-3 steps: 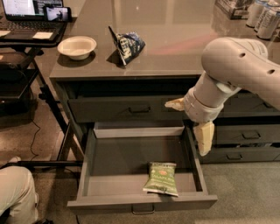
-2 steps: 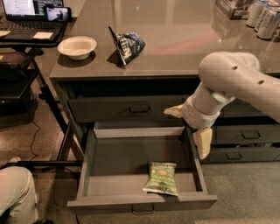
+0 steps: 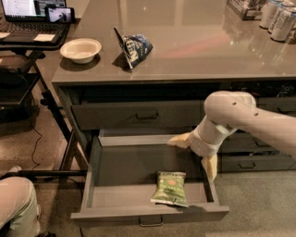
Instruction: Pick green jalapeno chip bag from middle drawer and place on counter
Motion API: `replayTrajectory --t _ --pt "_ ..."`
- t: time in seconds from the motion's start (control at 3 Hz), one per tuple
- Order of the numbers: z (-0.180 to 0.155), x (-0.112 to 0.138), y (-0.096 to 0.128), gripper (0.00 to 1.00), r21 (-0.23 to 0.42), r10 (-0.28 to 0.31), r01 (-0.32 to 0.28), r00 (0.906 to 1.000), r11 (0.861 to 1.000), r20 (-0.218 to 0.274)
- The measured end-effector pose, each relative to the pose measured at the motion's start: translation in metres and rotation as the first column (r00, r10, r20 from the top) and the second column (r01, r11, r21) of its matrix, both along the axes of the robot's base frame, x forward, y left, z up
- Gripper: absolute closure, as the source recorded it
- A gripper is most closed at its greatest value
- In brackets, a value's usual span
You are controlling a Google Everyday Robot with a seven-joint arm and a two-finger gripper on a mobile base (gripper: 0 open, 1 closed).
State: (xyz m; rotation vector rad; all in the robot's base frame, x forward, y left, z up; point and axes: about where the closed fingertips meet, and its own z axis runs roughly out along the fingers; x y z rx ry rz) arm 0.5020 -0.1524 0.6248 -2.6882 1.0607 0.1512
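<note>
Camera view: from above and in front of a grey drawer cabinet, looking down into its open drawer.
Gripper: the gripper (image 3: pixel 191 159) hangs over the right rear part of the middle drawer (image 3: pixel 92 172), on a pale arm (image 3: pixel 249 121) that reaches in from the picture's right.
Gripper state: the two cream fingers (image 3: pixel 181 140) are spread wide, one pointing to the picture's left and the other pointing down; nothing is between them and they touch nothing.
Green jalapeno chip bag: the green jalapeno chip bag (image 3: pixel 170 189) lies flat on the drawer floor, below the gripper and slightly to its left in the picture, clear of both fingers and close to the drawer's front wall.
Bag's direction: its long axis runs roughly front to back, leaning a little off square; the darker top band points towards the gripper and the cabinet, and the bottom edge points towards the drawer front.
Middle drawer: pulled well out below the gripper, its small metal handle on the front.
Upper drawer: the upper drawer (image 3: pixel 138 115) is shut, above and left of the gripper.
Counter: the counter (image 3: pixel 208 51) lies well above and behind the gripper.
On the counter: a dark chip bag (image 3: pixel 134 48) and a white bowl (image 3: pixel 81 49) stand far up and left of the gripper; cans (image 3: pixel 277 18) stand up and right of it.
Side table: a laptop (image 3: pixel 27 14) sits far to the upper left.
</note>
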Motion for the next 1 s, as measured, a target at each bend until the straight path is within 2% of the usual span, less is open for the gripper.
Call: replayTrajectory --t 0.33,0.67,1.0 --pt "-0.004 -0.001 0.001 0.0 0.002 0.074 -0.074 0.9972 0.997 0.012" --pt "-0.004 -0.001 0.001 0.0 0.002 0.075 -0.075 0.9971 0.997 0.012" --pt "-0.021 0.004 0.009 0.0 -0.006 0.133 -0.133 0.9911 0.991 -0.005"
